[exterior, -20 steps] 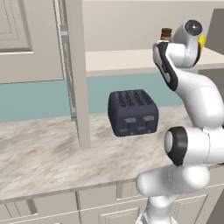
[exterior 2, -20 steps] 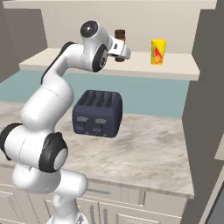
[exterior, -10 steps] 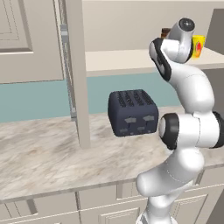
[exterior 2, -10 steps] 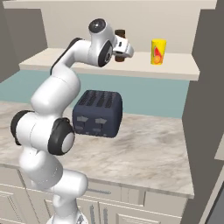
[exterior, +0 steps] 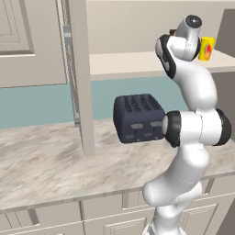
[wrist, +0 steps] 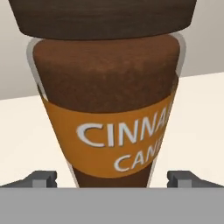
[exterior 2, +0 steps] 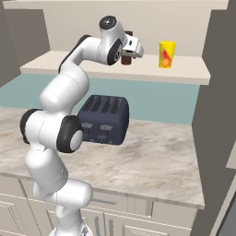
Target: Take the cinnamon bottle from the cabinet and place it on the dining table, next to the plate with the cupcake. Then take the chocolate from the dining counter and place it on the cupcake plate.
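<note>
Marbled counter (exterior 2: 152,161) nearest, dark toaster (exterior 2: 103,120) on it. Above, cabinet (exterior 2: 184,71) shelf w/ cinnamon bottle (wrist: 109,109) upright. Vs 1 s ago: arm reached deeper, gripper (wrist: 111,180) now right at bottle, fingertips (wrist: 41,179) spread wide, flanking its base at 9 & 3, not clamped. Yellow canister (exterior 2: 167,54) at 3 o'clock, well apart; shelf front edge open.

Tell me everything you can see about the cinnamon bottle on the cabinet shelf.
The cinnamon bottle is a clear-walled bottle filled with brown powder, with a dark cap and an orange label in white letters. It stands upright on the cabinet's pale shelf, left of a yellow canister in the right base view. The open end effector has a fingertip on each side of its lower part; contact cannot be told.
</note>
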Available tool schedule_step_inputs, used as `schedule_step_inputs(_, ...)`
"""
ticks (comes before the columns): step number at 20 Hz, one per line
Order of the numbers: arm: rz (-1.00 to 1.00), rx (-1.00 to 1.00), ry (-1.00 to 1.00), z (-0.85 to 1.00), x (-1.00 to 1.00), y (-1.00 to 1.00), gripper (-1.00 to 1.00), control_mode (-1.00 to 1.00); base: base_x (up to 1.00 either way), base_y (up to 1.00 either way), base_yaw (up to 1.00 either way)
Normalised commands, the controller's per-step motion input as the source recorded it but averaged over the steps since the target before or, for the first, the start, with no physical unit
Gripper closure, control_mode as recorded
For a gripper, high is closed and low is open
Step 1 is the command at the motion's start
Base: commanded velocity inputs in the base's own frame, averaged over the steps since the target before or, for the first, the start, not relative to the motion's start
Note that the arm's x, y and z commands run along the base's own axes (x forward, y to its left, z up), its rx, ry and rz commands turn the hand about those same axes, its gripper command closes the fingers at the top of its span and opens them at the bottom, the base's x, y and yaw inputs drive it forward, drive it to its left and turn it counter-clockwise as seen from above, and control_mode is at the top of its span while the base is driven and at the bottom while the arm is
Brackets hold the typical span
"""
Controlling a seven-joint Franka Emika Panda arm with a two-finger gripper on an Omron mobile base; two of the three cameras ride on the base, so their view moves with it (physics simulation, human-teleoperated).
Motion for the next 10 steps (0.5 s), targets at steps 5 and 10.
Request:
schedule_step_inputs(5, 0.0, 0.0, 0.0, -0.08, 0.18, -0.07, -1.0, -1.0, 0.0, 0.0, 0.0)
schedule_step_inputs(10, 0.0, 0.0, 0.0, -0.07, 0.14, -0.07, 1.0, -1.0, 0.0, 0.0, 0.0)
